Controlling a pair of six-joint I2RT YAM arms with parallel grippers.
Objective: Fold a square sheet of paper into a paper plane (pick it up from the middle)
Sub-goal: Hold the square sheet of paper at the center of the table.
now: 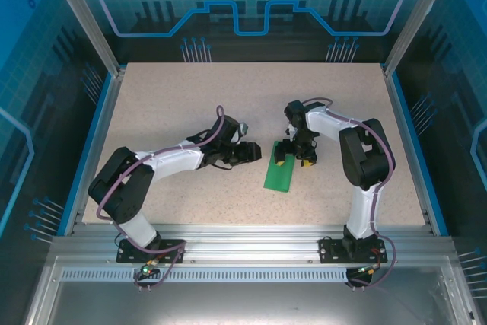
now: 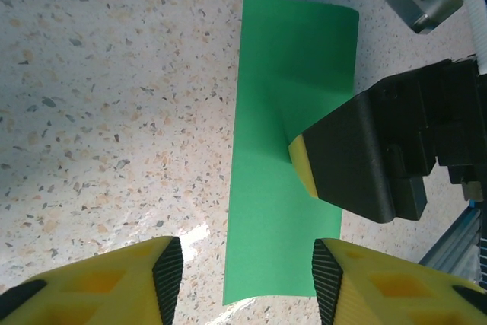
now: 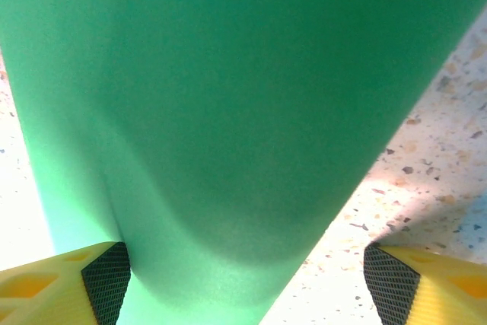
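Paper [image 1: 279, 171], narrow green oblong, long axis near-to-far across table [image 1: 190, 97]

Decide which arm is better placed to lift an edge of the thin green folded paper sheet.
Probably the left. The right gripper rests on the thin green folded paper sheet, seemingly pinning it; the left gripper hovers open beside its long edge, free to grip.

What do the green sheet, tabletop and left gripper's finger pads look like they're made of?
Green sheet: thin matte paper, by its soft crease. Tabletop: speckled stone-look surface, slightly glossy given the glare; possibly laminate. Finger pads: black, finely cross-hatched, likely rubber, on yellow plastic-looking fingers.
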